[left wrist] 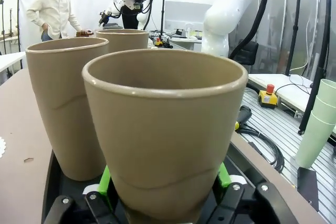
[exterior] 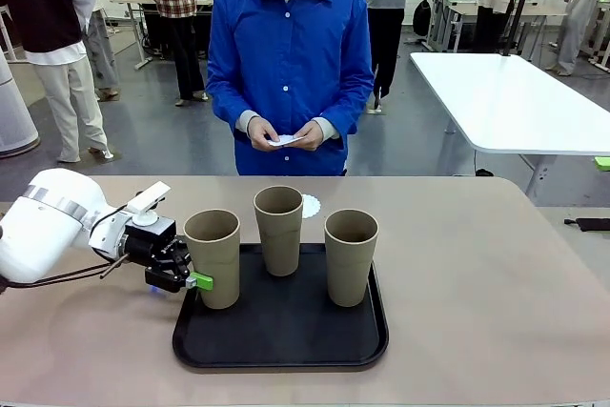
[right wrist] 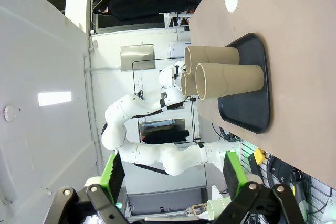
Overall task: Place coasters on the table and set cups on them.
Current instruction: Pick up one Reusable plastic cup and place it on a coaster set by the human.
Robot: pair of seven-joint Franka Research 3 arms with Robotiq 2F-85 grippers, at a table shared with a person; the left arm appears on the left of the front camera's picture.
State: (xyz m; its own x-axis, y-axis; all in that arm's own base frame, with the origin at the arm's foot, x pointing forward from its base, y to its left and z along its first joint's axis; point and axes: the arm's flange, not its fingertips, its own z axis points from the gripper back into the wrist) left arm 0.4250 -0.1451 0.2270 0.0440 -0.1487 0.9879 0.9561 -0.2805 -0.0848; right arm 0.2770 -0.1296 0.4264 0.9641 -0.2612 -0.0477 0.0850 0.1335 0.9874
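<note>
Now gripping the left cup low on its wall with the left jaws, one green pad pressed to each side. Upright on the black tray, long axis vertical, squarely between those jaws, so probably wanting a straight lift clear of the tray rim before any sideways travel. Next along, the middle cup, just beside the held one, a knock risk on the way out. Behind it on the surface, a single coaster, flat and bare, apart from the tray, seemingly nearer the left jaws than the right. Farther right on the tray, the right cup, untouched. Beyond the far edge, white paper pieces in the person's hands, perhaps more coasters. Right jaws spread wide on nothing, high above the surface. From the left wrist: both pads against the cup wall, the far one hidden from the front. From the right wrist: coaster and tray together, the gap between them plain.
</note>
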